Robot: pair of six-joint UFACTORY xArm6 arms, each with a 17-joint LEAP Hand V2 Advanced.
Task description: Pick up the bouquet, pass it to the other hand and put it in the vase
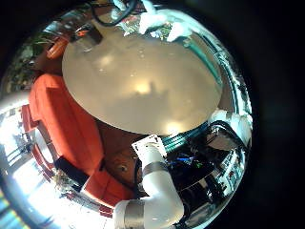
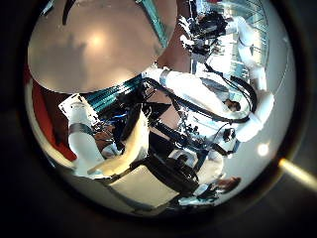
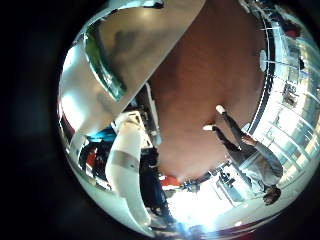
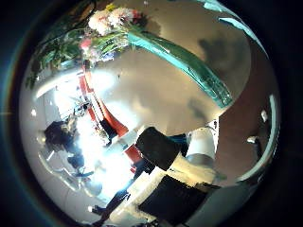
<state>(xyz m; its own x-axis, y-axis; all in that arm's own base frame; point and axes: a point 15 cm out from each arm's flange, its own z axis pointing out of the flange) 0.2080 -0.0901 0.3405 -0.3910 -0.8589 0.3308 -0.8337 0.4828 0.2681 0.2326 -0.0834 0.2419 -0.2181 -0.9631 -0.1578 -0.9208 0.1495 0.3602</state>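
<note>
The left hand's fingers cannot be told from its palm views; it looks down on the round table (image 1: 143, 86), the bouquet (image 1: 152, 19) at the far edge; beside the right hand's palm, the bouquet's teal wrapped stems (image 4: 180, 61) run across the table to pale and pink blooms (image 4: 114, 21); whether the right hand grips it I cannot tell; likely light, soft, crushable; best held mid-stem.

Counter (image 1: 143, 86): smooth, semi-gloss top, reflecting overhead light. Bouquet (image 4: 142, 43): stems sleeved in glossy translucent film, blooms matt. Sofa (image 1: 62, 119): matt cloth upholstery. Floor (image 3: 215, 90): smooth, low sheen. Arm (image 1: 152, 196): glossy white plastic shell.
</note>
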